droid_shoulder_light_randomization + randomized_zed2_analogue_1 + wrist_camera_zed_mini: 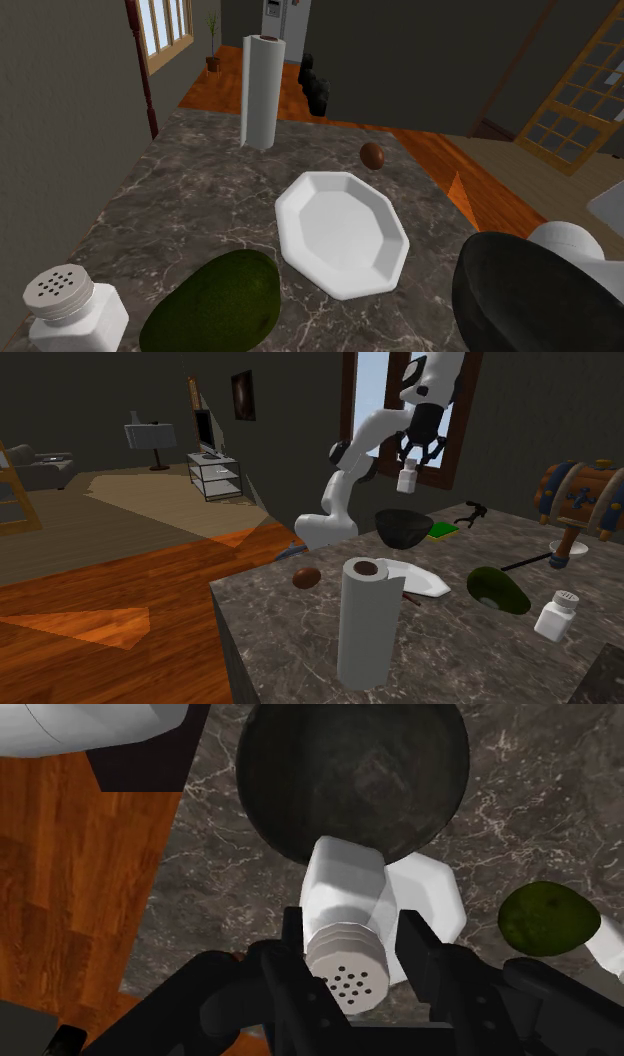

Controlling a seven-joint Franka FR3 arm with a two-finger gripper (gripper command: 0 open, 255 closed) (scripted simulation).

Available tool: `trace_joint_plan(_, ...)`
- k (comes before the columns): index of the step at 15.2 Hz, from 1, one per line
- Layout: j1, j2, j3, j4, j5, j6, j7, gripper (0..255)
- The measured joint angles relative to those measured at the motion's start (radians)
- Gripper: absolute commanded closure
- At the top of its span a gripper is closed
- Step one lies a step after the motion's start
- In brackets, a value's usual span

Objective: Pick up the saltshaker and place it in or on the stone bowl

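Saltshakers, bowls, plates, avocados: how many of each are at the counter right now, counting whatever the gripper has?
Saltshakers: 2, held saltshaker in the gripper, second saltshaker standing on the counter
Bowls: 1, dark bowl
Plates: 1, white plate
Avocados: 1, avocado
Total: 5

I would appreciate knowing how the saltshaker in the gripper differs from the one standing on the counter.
The held saltshaker is clasped between the jaws; the counter saltshaker is untouched. The held saltshaker hangs above the dark bowl; the counter saltshaker stands on the marble counter beside the avocado. Both are white with perforated caps.
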State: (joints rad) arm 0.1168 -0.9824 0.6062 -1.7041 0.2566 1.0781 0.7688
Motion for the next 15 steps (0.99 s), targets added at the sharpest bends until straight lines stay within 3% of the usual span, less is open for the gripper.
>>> trace_joint_plan(15, 0.069, -0.16, 0.025, -0.28, 0.063, 0.121, 0.012, 255)
